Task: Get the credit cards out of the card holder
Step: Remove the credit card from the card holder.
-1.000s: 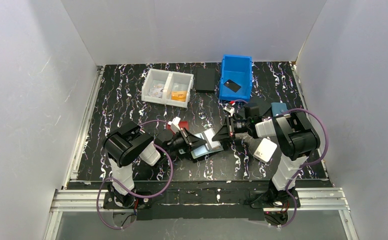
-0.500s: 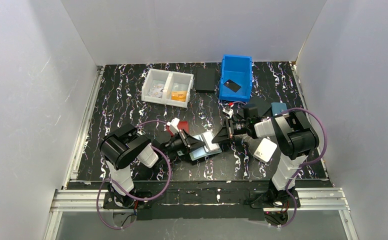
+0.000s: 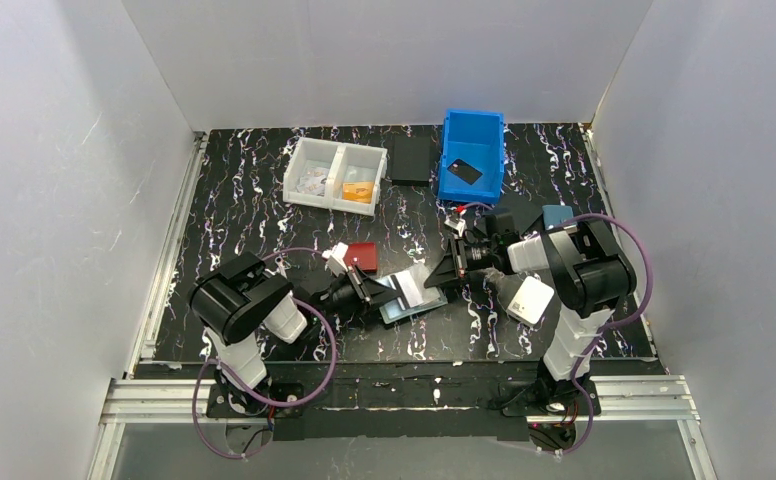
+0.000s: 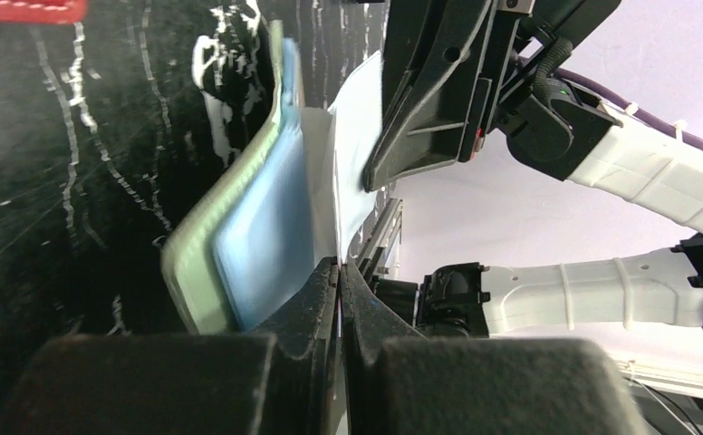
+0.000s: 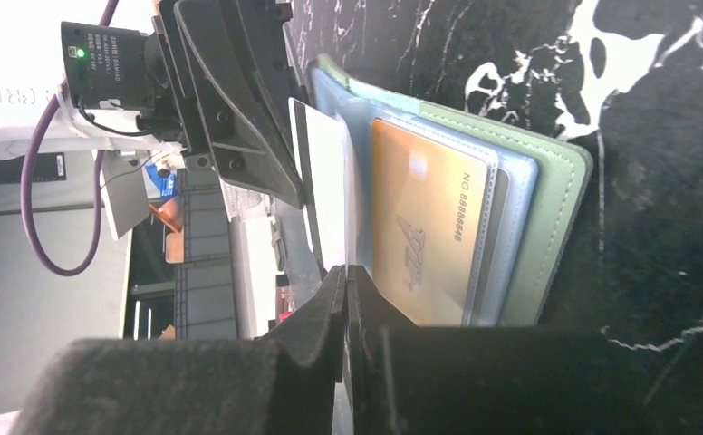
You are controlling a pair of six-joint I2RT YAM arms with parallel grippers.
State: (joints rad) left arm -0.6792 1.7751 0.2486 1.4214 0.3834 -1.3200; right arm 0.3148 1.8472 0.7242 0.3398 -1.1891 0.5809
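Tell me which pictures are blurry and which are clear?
Left wrist view: the green wallet and blue card are smeared. Right wrist view: the orange card is sharp enough to show its number, but the right hand up close is out of focus. Top view: evenly lit and clear.

The top camera hangs above and behind both arms, looking down and forward over the whole tabletop, far enough back to take in the side walls; the left wrist camera sits just behind the left jaws, low and close, facing the right arm; the right wrist camera sits just behind the right jaws, facing back at the left arm; all three share the open card holder, which the wrist views see from opposite sides.
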